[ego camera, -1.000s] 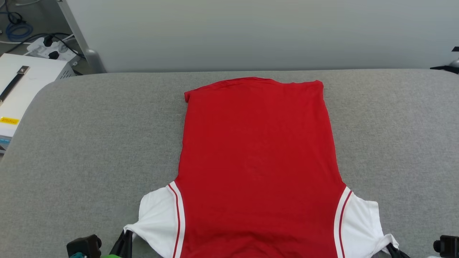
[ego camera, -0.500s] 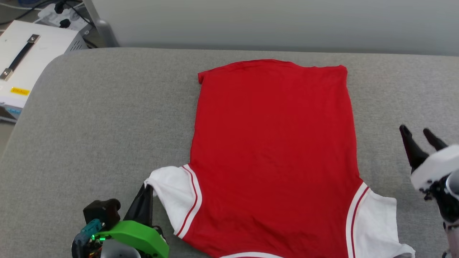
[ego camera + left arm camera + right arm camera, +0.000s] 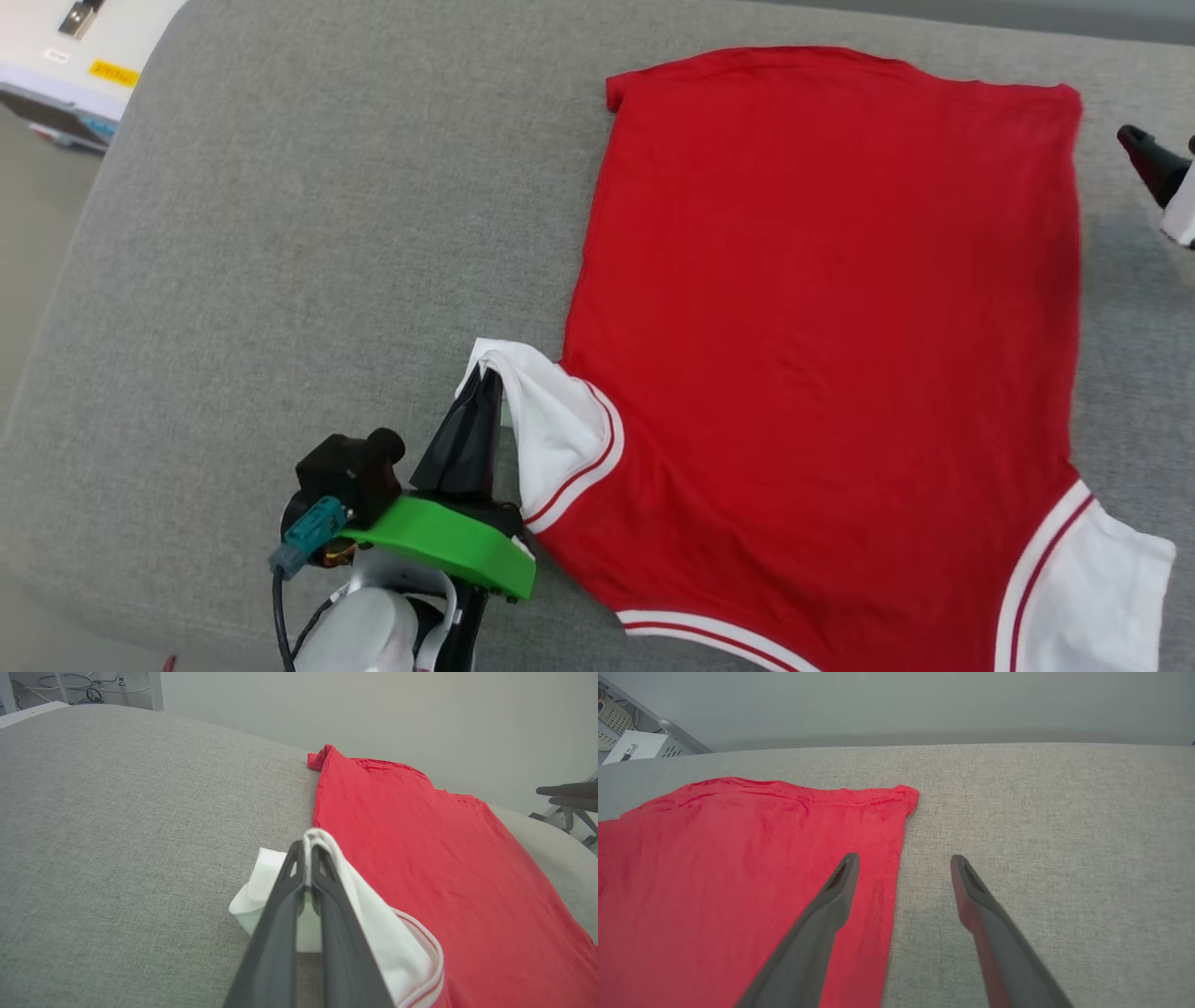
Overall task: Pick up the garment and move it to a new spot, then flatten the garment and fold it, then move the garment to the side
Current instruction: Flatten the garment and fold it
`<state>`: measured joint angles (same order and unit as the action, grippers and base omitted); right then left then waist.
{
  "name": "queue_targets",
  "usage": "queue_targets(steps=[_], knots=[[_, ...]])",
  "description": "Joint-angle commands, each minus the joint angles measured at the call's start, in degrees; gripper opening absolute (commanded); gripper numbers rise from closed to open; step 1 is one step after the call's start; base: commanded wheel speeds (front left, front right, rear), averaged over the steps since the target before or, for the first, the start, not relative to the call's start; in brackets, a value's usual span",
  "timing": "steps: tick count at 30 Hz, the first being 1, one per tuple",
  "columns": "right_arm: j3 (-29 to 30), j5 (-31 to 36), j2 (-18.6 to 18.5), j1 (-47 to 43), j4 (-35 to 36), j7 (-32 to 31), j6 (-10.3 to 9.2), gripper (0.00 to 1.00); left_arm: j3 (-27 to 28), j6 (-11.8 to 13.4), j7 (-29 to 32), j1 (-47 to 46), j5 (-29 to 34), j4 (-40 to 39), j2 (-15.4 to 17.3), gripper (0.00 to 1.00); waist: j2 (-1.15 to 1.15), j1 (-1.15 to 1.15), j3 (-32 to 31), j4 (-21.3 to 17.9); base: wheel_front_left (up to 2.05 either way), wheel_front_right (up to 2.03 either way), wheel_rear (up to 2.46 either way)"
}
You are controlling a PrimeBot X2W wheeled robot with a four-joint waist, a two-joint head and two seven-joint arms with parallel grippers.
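The garment (image 3: 822, 327) lies flat, red back up, on the grey cushion (image 3: 280, 233). The left gripper (image 3: 306, 851) is clamped on its white sleeve (image 3: 369, 914); the right gripper (image 3: 903, 861), fingers wide apart, hangs over its right edge.

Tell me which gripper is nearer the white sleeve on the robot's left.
Left. The left gripper is clamped on that sleeve; the right gripper hangs open by the garment's far right edge.
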<state>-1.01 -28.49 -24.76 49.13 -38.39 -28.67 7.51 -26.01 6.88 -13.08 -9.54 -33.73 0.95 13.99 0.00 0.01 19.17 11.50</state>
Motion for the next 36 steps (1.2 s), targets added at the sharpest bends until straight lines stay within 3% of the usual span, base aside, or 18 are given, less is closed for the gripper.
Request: queue_targets(steps=[1,9,14,17,18,19,21,30,36], knots=[[-0.6,0.7,-0.7,2.5,-1.5,-1.0,-0.02,1.0,-0.2,-0.6,-0.5,-1.4,0.7,-0.4,-0.7,0.0,0.0,-0.01,5.7,5.4,0.0,0.0,0.0],[-1.6,3.8,-2.9,12.8,-9.5,-5.2,-0.02,1.0,-0.9,-3.5,-1.6,-4.8,1.4,-0.4,-3.5,0.0,0.0,-0.01,11.7,9.6,0.0,0.0,0.0],[-2.3,4.8,-2.5,13.9,-13.5,-6.8,-0.02,1.0,-0.5,-4.9,-1.8,-5.8,1.8,0.2,-5.1,0.0,0.0,-0.01,13.3,10.6,0.0,0.0,0.0],[-4.2,4.4,-1.9,12.5,-16.5,-11.4,-0.02,1.0,0.0,-5.4,-1.9,-5.7,2.2,0.7,-5.6,0.0,0.0,-0.01,13.4,10.5,0.0,0.0,0.0],[-4.7,4.3,-2.0,12.1,-17.1,-12.7,-0.02,0.81,0.1,-5.5,-1.9,-5.7,2.3,0.9,-5.8,0.0,0.0,-0.01,13.3,10.4,0.0,0.0,0.0],[-5.1,4.1,-2.2,11.5,-18.0,-14.1,-0.02,0.44,0.3,-5.7,-1.9,-5.6,2.4,1.1,-5.9,0.0,0.0,-0.01,13.1,10.4,0.0,0.0,0.0],[-5.9,4.2,-2.7,10.8,-19.4,-16.7,-0.02,0.0,0.6,-5.9,-1.9,-5.5,2.6,1.4,-6.0,0.0,0.0,-0.01,12.6,10.3,0.0,0.0,0.0],[-5.7,2.6,-4.5,10.0,-19.3,-16.1,-0.02,0.0,1.8,-6.2,-1.9,-3.7,2.7,3.8,-5.5,0.0,0.0,-0.01,6.7,8.7,0.0,0.0,0.0],[-7.6,1.6,-7.6,7.0,-15.4,-13.9,-0.02,0.0,2.8,-5.4,-1.2,-1.0,1.5,5.7,-4.2,0.0,0.0,-0.01,0.4,6.4,0.0,0.0,0.0]])
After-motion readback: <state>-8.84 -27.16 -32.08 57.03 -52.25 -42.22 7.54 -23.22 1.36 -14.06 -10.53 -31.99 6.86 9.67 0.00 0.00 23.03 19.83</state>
